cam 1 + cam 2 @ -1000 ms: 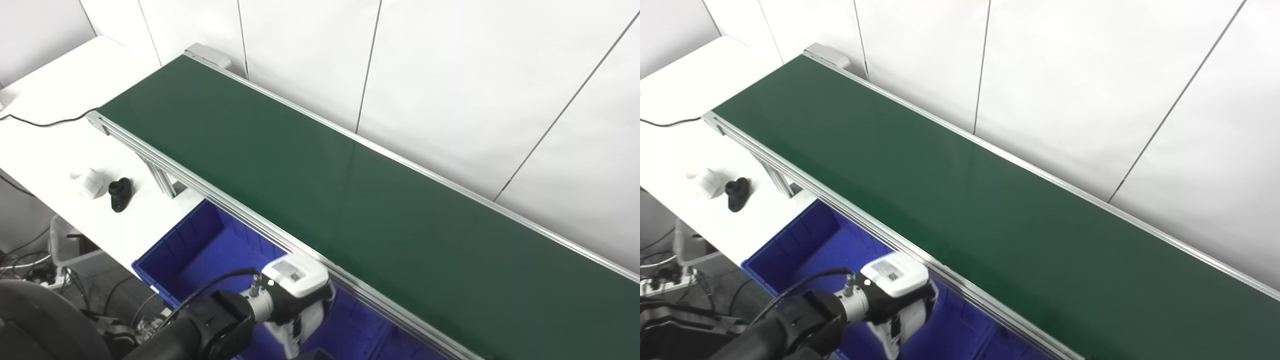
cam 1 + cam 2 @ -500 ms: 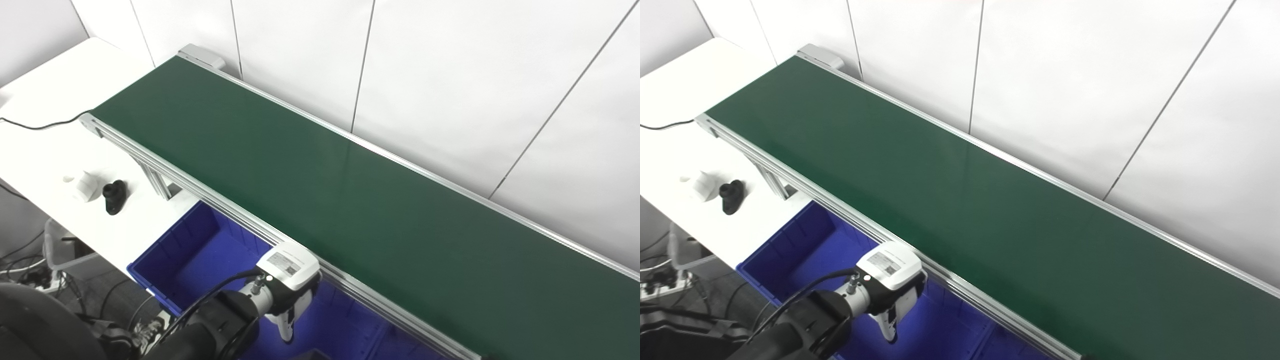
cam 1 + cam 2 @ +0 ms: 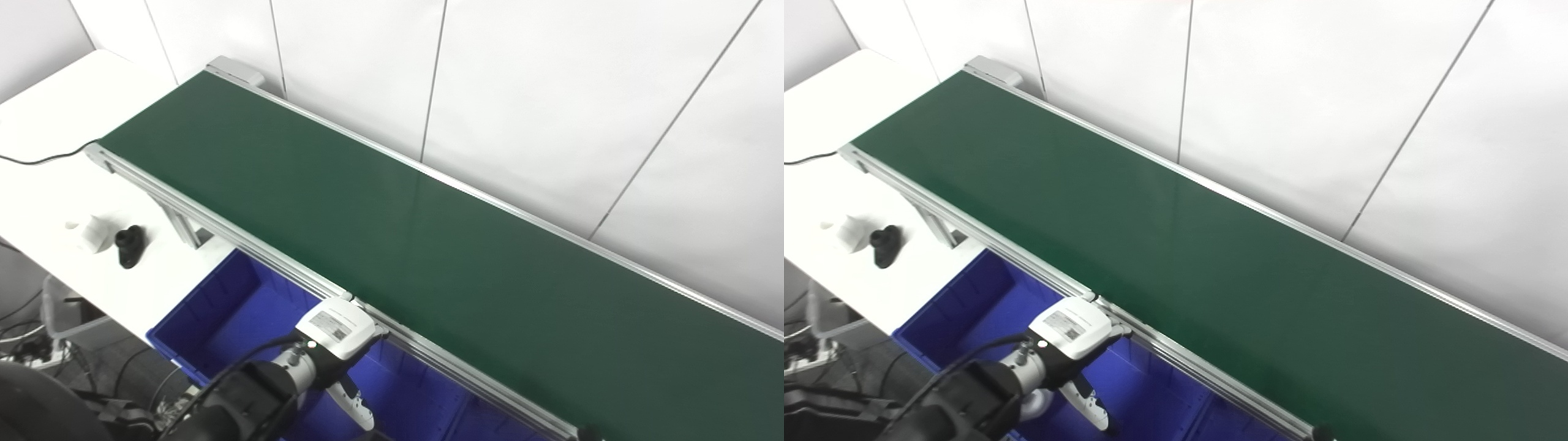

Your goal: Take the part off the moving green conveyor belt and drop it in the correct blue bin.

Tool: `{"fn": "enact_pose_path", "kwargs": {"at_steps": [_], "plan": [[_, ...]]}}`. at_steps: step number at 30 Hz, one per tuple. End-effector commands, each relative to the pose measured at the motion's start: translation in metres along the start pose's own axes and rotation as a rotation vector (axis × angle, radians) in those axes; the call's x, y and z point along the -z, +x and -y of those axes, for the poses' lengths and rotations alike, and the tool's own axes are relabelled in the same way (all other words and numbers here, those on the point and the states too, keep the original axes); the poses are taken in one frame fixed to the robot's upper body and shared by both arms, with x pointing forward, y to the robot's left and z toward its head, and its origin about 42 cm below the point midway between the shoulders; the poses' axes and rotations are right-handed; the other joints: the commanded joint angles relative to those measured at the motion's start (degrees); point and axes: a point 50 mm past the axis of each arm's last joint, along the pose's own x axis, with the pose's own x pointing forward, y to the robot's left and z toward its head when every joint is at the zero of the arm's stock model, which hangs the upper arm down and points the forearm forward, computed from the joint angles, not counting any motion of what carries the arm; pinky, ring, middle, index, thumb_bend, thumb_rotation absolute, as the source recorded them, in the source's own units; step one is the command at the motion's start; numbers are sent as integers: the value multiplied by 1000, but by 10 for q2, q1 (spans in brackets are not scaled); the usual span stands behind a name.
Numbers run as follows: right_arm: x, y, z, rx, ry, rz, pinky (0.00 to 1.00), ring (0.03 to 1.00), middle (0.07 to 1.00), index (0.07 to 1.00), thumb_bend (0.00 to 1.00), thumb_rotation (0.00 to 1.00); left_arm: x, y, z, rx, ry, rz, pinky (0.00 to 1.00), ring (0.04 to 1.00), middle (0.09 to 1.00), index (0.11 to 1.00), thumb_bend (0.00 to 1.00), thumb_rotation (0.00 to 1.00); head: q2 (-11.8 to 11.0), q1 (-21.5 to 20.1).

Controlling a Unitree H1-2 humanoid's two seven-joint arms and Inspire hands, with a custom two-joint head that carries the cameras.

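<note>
the left hand (image 3: 340, 343) has moved sideways and turned over the blue bin (image 3: 245, 306), fingers seemingly open and empty; conveyor belt (image 3: 392, 220) bare, so the drop looks done.

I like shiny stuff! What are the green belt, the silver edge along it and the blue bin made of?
The green belt looks like smooth rubber or plastic sheet: it gives a soft sheen, no weave showing. The silver edge looks like brushed aluminium, pale grey with straight grooves. The blue bin looks like moulded hard plastic, glossy with ribbed walls. These are guesses from looks alone.
</note>
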Motion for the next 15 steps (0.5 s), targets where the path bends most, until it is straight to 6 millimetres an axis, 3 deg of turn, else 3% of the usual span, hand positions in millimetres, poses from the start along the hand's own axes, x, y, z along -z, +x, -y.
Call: {"fn": "enact_pose_path", "kwargs": {"at_steps": [1, 2, 3, 4, 5, 6, 7, 8, 11, 14, 15], "plan": [[-7, 0, -11, 7, 8, 41, 1000, 1000, 1000, 1000, 706, 1000, -3, -16, -15, -80, -156, 60, 1000, 949, 948, 925, 1000, 701, 12, -43], [-6, 0, -13, 12, 3, 42, 1000, 998, 1000, 1000, 712, 1000, -5, -23, -19, -112, -254, 106, 1000, 932, 922, 905, 990, 680, 12, -43], [-6, 0, -17, 15, -3, 42, 1000, 991, 1000, 1000, 713, 1000, -5, -29, -24, -141, -345, 151, 1000, 906, 889, 882, 959, 653, 22, -89], [-6, 0, -19, 17, -10, 42, 1000, 988, 1000, 1000, 713, 1000, -6, -35, -28, -165, -442, 196, 1000, 898, 879, 878, 946, 648, 22, -89], [-7, 1, -23, 14, -13, 42, 1000, 982, 1000, 1000, 712, 1000, -8, -43, -34, -203, -619, 263, 1000, 881, 860, 869, 921, 640, 33, -146], [-7, 2, -26, 12, -14, 42, 982, 965, 999, 1000, 712, 1000, -9, -49, -38, -226, -736, 309, 838, 826, 822, 840, 877, 600, 33, -146], [-8, 3, -31, 12, -10, 41, 972, 956, 998, 1000, 713, 1000, -10, -54, -42, -254, -884, 370, 752, 798, 803, 825, 854, 579, 40, -206], [-8, 5, -36, 13, -6, 39, 945, 940, 988, 1000, 734, 992, -10, -58, -44, -274, -986, 413, 716, 772, 780, 798, 794, 547, 43, -231], [-8, 10, -50, 25, 1, 25, 912, 917, 969, 1000, 791, 951, -7, -64, -48, -287, -1145, 485, 698, 738, 743, 767, 736, 552, 48, -305], [-9, 18, -65, 29, 14, 23, 893, 905, 960, 1000, 788, 902, -7, -64, -44, -295, -1290, 549, 773, 778, 770, 794, 676, 584, 50, -374], [-9, 20, -69, 30, 18, 23, 887, 903, 961, 1000, 774, 893, -8, -62, -40, -305, -1307, 548, 799, 801, 797, 817, 672, 609, 50, -374]]}}
